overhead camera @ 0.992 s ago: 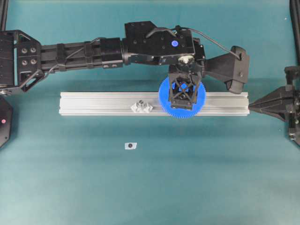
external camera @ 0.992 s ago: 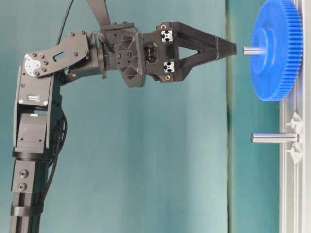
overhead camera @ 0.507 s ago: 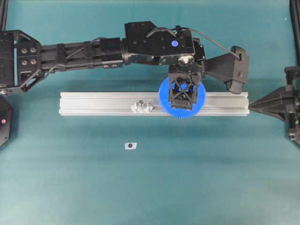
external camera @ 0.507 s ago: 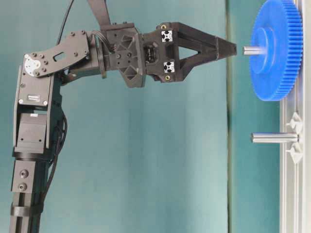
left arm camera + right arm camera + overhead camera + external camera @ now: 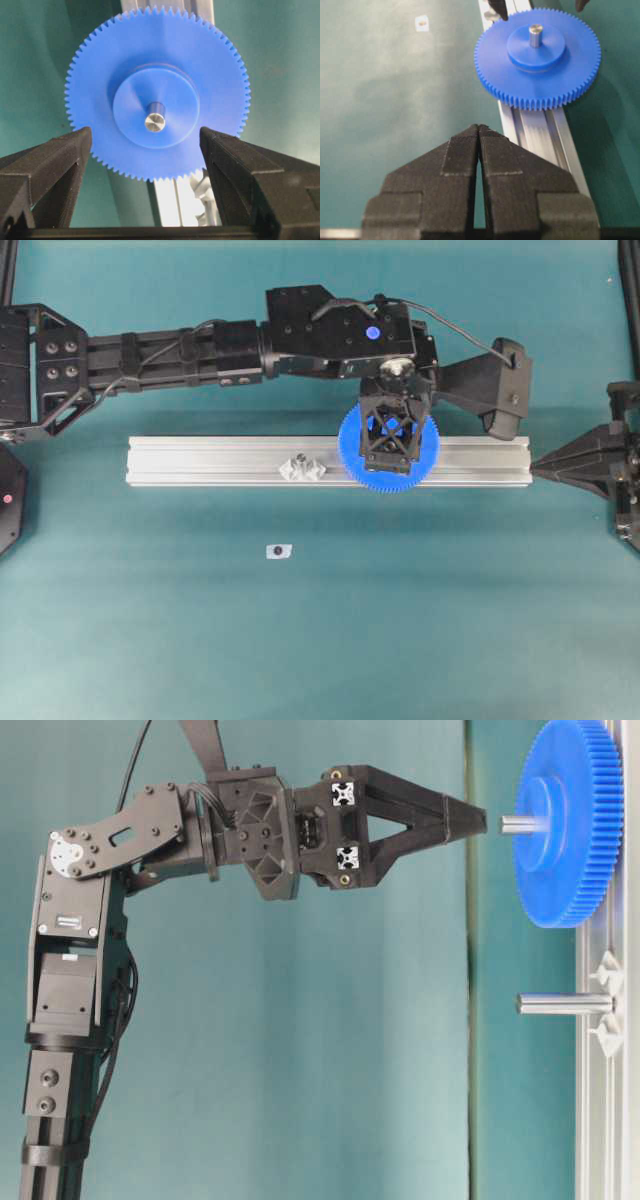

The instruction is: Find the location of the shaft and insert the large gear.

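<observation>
Jaws of the left gripper (image 5: pixel 145 150) stand wide apart and grip nothing: in the left wrist view one black finger (image 5: pixel 50 175) sits at each side of the large gear (image 5: pixel 157 92), both clear of its teeth. Compared with the frames from a second ago, nothing differs; the arm, the gear and the rail lie exactly as they did.

That blue gear is seated on a metal shaft (image 5: pixel 155 121), whose bright tip pokes up through the centre hole of the raised hub. It rests flat on the aluminium rail (image 5: pixel 200 460), toward the rail's right half, and its toothed rim overhangs both long edges of the rail.

Further left along the rail a second, bare shaft (image 5: pixel 565 1004) stands between two clear mounts, apart from the gear's rim. On the desk (image 5: pixel 400 620) in front of the rail lies a small pale tag with a dark stud (image 5: pixel 279 551), well apart from everything; the green surface around it is open.

Farther off, at the rail's right end, the right gripper (image 5: pixel 478 131) has its jaws pressed together, empty, pointing at the rail end without touching it.
</observation>
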`<state>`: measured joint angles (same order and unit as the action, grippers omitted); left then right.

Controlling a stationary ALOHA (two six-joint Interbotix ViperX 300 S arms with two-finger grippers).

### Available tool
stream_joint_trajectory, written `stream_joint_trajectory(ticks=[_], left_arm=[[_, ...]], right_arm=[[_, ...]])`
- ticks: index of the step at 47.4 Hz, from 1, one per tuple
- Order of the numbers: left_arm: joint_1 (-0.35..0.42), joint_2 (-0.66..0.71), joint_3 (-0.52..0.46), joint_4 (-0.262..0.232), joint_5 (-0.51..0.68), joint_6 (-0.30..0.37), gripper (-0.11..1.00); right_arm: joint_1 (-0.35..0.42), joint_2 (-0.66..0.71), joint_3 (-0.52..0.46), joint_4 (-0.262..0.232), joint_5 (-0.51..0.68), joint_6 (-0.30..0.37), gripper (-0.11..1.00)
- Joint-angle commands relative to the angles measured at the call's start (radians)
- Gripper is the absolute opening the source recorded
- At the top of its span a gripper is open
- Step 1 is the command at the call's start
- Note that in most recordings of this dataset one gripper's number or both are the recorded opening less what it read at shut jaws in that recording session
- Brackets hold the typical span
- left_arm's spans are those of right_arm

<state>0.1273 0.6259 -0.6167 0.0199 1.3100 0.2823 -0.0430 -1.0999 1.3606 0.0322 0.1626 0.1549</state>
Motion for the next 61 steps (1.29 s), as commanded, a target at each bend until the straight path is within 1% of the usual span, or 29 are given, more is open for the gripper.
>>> stream_joint_trajectory(ticks=[1,21,29,40,61], left_arm=[[-0.002,-0.041,-0.025,0.003,-0.005,0.002,0.83],[-0.003,-0.066,-0.026,0.003,-0.002,-0.002,0.83],[-0.003,-0.069,-0.048,0.003,0.005,-0.005,0.83],[-0.005,-0.066,-0.103,0.003,0.028,-0.005,0.83],[-0.006,-0.063,-0.11,0.003,0.038,-0.008,0.83]], right_arm=[[-0.002,0.006,-0.015,0.0,-0.005,0.009,0.02],[-0.003,0.006,-0.015,0.0,-0.005,0.009,0.02],[-0.002,0.006,-0.014,0.0,-0.005,0.009,0.02],[-0.002,0.006,-0.014,0.0,-0.005,0.009,0.02],[-0.003,0.006,-0.014,0.0,-0.005,0.009,0.02]])
